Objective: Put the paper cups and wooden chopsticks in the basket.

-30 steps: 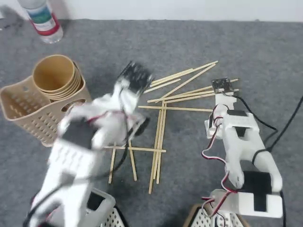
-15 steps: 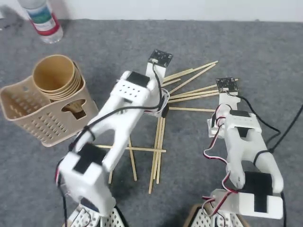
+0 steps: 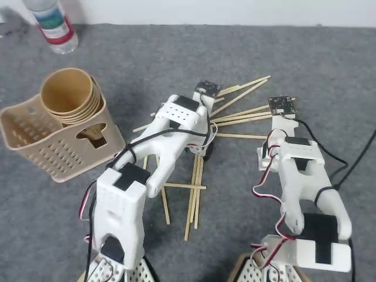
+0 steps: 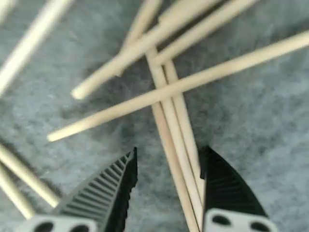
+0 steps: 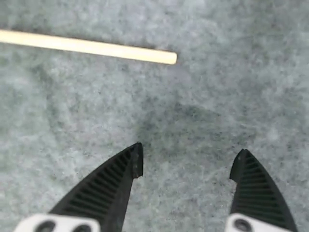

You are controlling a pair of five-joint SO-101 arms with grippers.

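Note:
Several wooden chopsticks [image 3: 241, 136] lie scattered and crossed on the grey carpet in the middle. My left gripper [image 4: 169, 152] hangs open low over them, with three roughly parallel chopsticks [image 4: 181, 130] running between its fingers and others crossing just beyond. In the high view the left arm [image 3: 176, 120] stretches over the pile. My right gripper [image 5: 189, 151] stands open above bare carpet, with one chopstick end [image 5: 96, 47] lying ahead of it. A stack of paper cups [image 3: 67, 91] stands in the beige basket [image 3: 23, 114] at the left.
A plastic bottle [image 3: 53, 23] stands at the back left, beyond the basket. The right arm [image 3: 296, 161] sits by the right side of the chopstick pile. Open carpet lies behind and right of the pile.
The left arm has swung from beside the basket to the right and come down over the chopstick pile. The right arm has hardly moved.

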